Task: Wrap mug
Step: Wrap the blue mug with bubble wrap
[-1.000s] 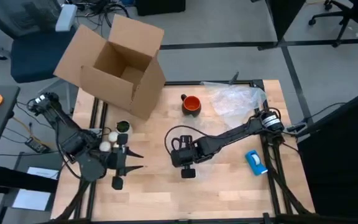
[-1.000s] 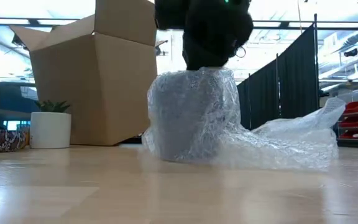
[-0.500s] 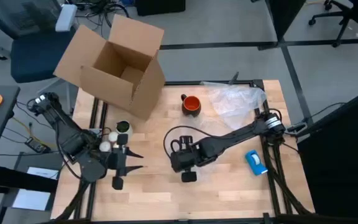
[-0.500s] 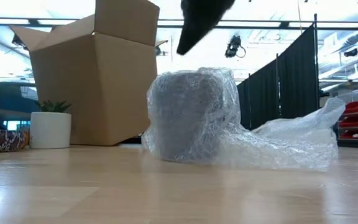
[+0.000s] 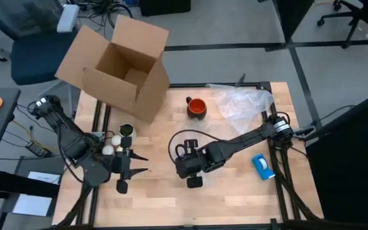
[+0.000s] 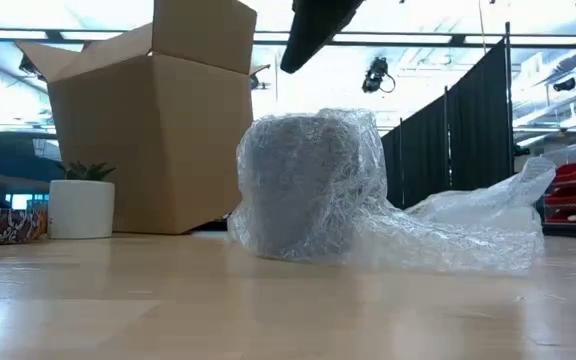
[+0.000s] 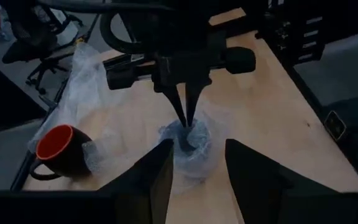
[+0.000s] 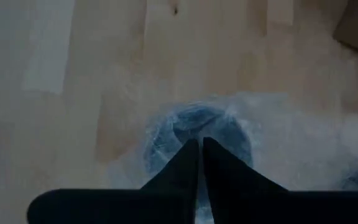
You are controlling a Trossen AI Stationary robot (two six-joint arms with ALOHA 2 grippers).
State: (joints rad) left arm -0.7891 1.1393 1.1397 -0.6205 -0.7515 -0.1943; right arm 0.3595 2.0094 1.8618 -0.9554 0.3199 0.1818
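The orange-red mug (image 5: pixel 197 107) stands unwrapped on its base at the far middle of the table, and also shows in the left wrist view (image 7: pixel 58 149). A dark cup wrapped in bubble wrap (image 6: pixel 308 185) stands upright on the table at the centre. My right gripper (image 7: pixel 187 121) hovers just above its top, pointing down, shut and clear of the wrap (image 8: pixel 197 134). In the high view the right gripper (image 5: pixel 193 171) hides this bundle. My left gripper (image 5: pixel 142 164) waits open at the near left, pointing toward the bundle.
An open cardboard box (image 5: pixel 117 64) stands at the far left. Loose bubble wrap (image 5: pixel 241 102) lies at the far right, beside the mug. A blue object (image 5: pixel 262 166) lies at the near right. A small white plant pot (image 6: pixel 81 208) stands by the box.
My right gripper has gone up off the top of the wrapped bundle and now hangs clear above it. The bundle has stayed where it was, upright on the table.
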